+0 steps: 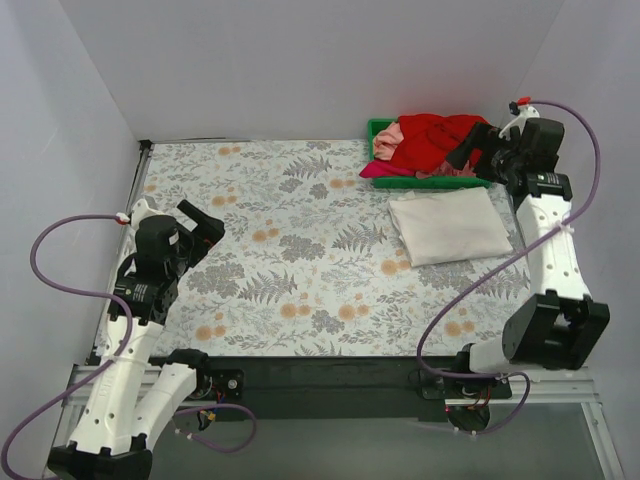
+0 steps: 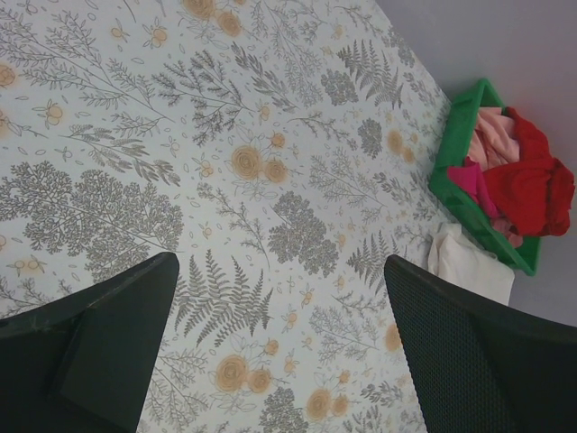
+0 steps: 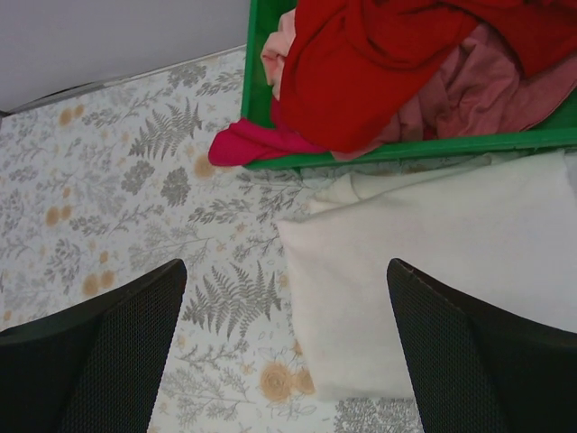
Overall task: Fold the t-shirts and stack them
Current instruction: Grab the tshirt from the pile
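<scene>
left fingers (image 2: 108, 347): spread wide, pointing forward-right | right fingers (image 3: 482, 356): spread wide, pointing left and down

The overhead view looks down from above and behind the arm bases, far enough back to take in the whole patterned surface (image 1: 300, 260) up to the far wall. The left wrist view sits over the near left part and faces diagonally toward the far right corner, past the left hand (image 2: 279, 262). The right wrist view hangs close at the far right, looking down past the right hand (image 3: 287, 266). All three views share the green tray (image 1: 376, 128), the red t-shirt (image 1: 430, 135) and the white t-shirt (image 1: 450, 225).
</scene>
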`<move>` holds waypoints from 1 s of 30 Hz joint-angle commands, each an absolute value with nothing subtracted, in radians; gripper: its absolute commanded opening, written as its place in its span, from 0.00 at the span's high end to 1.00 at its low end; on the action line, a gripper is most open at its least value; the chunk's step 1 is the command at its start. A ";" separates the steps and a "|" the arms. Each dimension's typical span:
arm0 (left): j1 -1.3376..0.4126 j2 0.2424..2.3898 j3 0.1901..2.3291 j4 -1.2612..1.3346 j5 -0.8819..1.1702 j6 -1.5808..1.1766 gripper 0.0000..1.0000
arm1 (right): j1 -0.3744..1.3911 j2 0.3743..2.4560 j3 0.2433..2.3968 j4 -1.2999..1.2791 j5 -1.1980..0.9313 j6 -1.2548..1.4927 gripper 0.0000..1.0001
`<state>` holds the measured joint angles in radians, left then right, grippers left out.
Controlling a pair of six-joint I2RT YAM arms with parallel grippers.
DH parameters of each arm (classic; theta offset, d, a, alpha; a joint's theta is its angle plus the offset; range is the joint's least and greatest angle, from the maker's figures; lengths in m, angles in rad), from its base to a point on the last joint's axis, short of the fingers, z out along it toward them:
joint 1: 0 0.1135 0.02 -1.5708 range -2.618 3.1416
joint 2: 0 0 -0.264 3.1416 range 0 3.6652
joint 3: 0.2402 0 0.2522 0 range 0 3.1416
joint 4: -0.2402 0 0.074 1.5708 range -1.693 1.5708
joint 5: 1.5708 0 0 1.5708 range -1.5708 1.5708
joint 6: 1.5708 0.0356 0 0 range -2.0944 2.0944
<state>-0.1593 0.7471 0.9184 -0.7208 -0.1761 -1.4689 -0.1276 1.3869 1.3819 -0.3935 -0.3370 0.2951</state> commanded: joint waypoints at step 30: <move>-0.155 0.877 0.779 -0.534 -0.163 -1.565 0.02 | 0.024 2.304 2.237 -0.166 0.077 0.120 0.98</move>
